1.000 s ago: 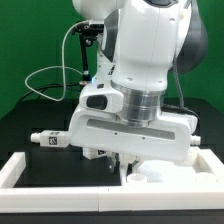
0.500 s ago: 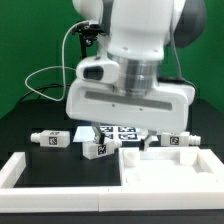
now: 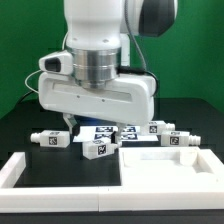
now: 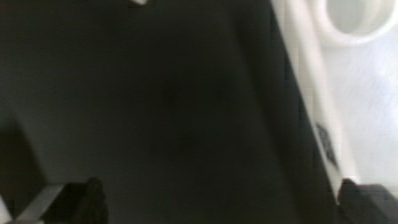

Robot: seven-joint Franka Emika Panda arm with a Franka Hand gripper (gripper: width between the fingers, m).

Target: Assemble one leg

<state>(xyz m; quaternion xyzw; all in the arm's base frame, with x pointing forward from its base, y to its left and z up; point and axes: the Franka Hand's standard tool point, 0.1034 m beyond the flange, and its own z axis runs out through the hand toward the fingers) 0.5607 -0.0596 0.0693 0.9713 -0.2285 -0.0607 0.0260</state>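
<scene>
- White plastic, short and stubby, the leg [image 3: 55,139] lies on its side on the black worktop [image 3: 18,130], with a black-and-white square tag on its facing side.
- It sits to the exterior view's left of the marker board [image 3: 112,131], apart from it.
- A second leg [image 3: 100,147] lies just in front of the marker board. A third leg [image 3: 160,128] and a fourth leg [image 3: 180,140] lie to that board's right in the exterior view.
- The white wrist housing [image 3: 95,100] hangs above the marker board.
- In the wrist view, the end effector [image 4: 217,205] is spread wide over dark worktop, with its fingertips [image 4: 68,203] far apart and nothing between them.
- A pale band [image 4: 347,70] there is perhaps a white frame part, but it is too blurred to tell.
</scene>
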